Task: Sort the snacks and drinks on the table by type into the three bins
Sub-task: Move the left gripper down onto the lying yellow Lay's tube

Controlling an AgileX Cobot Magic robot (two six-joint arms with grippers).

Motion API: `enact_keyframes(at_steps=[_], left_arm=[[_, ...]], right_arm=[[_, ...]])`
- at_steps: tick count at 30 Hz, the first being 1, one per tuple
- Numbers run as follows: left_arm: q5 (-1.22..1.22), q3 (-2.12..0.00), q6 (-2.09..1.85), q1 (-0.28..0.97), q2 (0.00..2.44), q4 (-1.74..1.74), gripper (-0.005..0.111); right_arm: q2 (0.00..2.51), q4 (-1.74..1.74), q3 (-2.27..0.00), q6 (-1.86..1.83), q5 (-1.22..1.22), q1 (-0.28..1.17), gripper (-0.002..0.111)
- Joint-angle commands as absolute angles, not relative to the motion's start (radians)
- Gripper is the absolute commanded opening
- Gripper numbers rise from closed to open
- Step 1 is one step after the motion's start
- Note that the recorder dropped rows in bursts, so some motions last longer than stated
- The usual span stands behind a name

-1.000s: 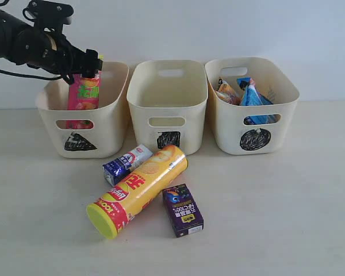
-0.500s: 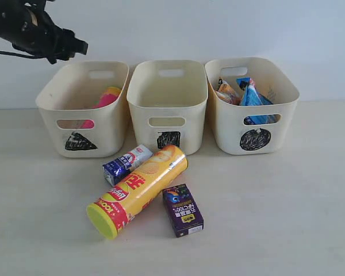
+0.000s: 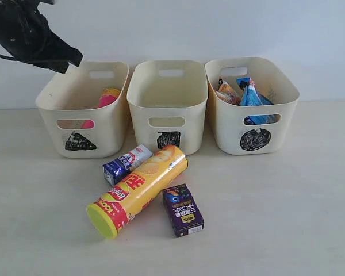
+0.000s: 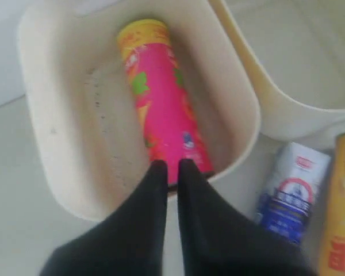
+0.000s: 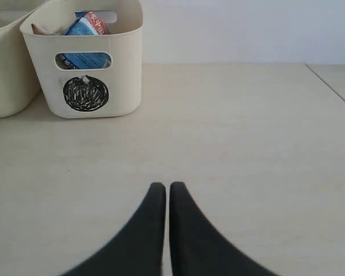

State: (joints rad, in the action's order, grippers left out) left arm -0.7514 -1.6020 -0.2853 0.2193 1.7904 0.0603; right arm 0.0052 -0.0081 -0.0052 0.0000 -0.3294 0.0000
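Note:
The tall pink can (image 4: 161,109) lies tilted inside the triangle bin (image 3: 75,123), its top just showing over the rim (image 3: 106,99). Above that bin's back left corner hangs my left gripper (image 3: 75,60), shut and empty (image 4: 172,167). On the table (image 3: 287,218) in front of the bins lie the orange can (image 3: 139,190), the blue-and-white carton (image 3: 126,164) and the purple carton (image 3: 183,210). The square bin (image 3: 168,103) looks empty. Foil bags (image 3: 250,95) fill the circle bin (image 3: 250,109). My right gripper (image 5: 163,187) is shut over bare table, out of the exterior view.
The three bins stand in a row against a pale wall. In the right wrist view the circle bin (image 5: 86,63) is far off, and a table edge (image 5: 333,86) runs at the side.
My left gripper let go of the pink can, which dropped and tipped over inside the triangle bin. The gripper then rose, drew back to the left and closed. The right gripper stayed still.

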Motion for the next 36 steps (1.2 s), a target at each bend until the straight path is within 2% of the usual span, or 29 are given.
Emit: enact_keyframes(at_steps=[1, 7, 22, 23, 24, 25, 27, 29, 33, 36], left_arm=[[-0.805, -1.517, -0.442, 0.244, 1.739, 0.172, 0.004], [-0.832, -1.416, -0.563, 0.343, 1.702, 0.176, 0.004], [-0.824, -1.336, -0.578, 0.584, 1.708, 0.199, 0.005], [-0.824, -1.336, -0.578, 0.592, 1.711, 0.201, 0.008], [-0.824, -1.336, -0.557, 0.603, 1.728, 0.203, 0.020], [-0.827, -1.336, -0.554, 0.606, 1.739, 0.203, 0.027], [-0.836, -1.336, -0.551, 0.618, 1.788, 0.203, 0.070], [-0.827, -1.336, -0.551, 0.621, 1.828, 0.198, 0.089], [-0.751, -1.336, -0.534, 0.621, 1.889, 0.145, 0.078], [-0.702, -1.336, -0.529, 0.621, 1.908, 0.118, 0.077]], right_arm=[[0.000, -0.011, 0.000, 0.000, -0.324, 0.000, 0.000], [0.000, -0.011, 0.000, 0.000, -0.324, 0.000, 0.000], [0.000, -0.011, 0.000, 0.000, -0.324, 0.000, 0.000], [0.000, -0.011, 0.000, 0.000, -0.324, 0.000, 0.000], [0.000, -0.011, 0.000, 0.000, -0.324, 0.000, 0.000], [0.000, -0.011, 0.000, 0.000, -0.324, 0.000, 0.000], [0.000, -0.011, 0.000, 0.000, -0.324, 0.000, 0.000], [0.000, -0.011, 0.000, 0.000, -0.324, 0.000, 0.000], [0.000, -0.011, 0.000, 0.000, -0.324, 0.000, 0.000], [0.000, -0.011, 0.000, 0.000, -0.324, 0.000, 0.000]])
